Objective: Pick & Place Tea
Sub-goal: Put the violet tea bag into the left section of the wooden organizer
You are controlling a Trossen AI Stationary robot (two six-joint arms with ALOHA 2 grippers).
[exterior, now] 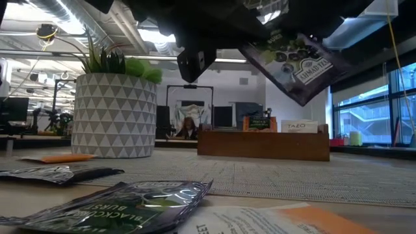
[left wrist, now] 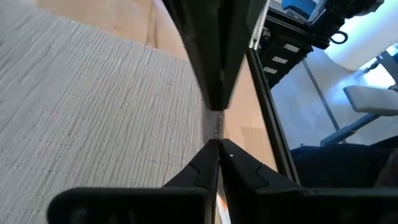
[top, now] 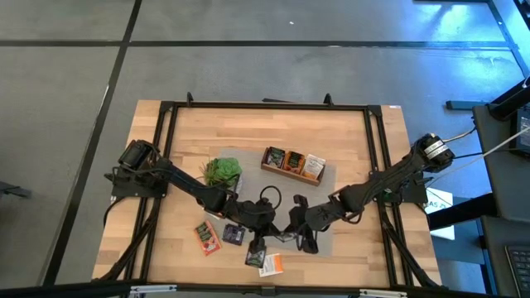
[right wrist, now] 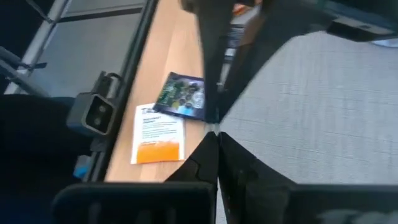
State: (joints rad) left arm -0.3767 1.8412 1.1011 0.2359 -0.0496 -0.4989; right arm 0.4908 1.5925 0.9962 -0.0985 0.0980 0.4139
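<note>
Where the two arms meet over the grey mat (top: pixel 319 240) near the table's (top: pixel 348 141) front edge, you can see a dark purple sachet (exterior: pixel 292 62) held up in the air, tilted, clear of the mat in the low view. Your left gripper (left wrist: pixel 214 149) has its fingers pressed together on a thin edge, and your right gripper (right wrist: pixel 214 134) is likewise pinched together on a thin edge; both wrist views show a dark strip standing edge-on just beyond the fingertips, so both seem to clamp that same sachet, though you cannot confirm it fully.

On the table at the front edge lie a white-and-orange sachet (right wrist: pixel 158 134) and, touching it, a dark sachet with green print (right wrist: pixel 185 95). Toward the front-left corner you have an orange-red sachet (top: pixel 206 237) and, just beside it, a dark purple one (top: pixel 233 234).

The wooden box (top: pixel 293 165) sits near the table's middle, with more sachets standing upright in its compartments. The potted plant (top: pixel 222 173) stands just beside the box, on its left, at the mat's back-left corner.
</note>
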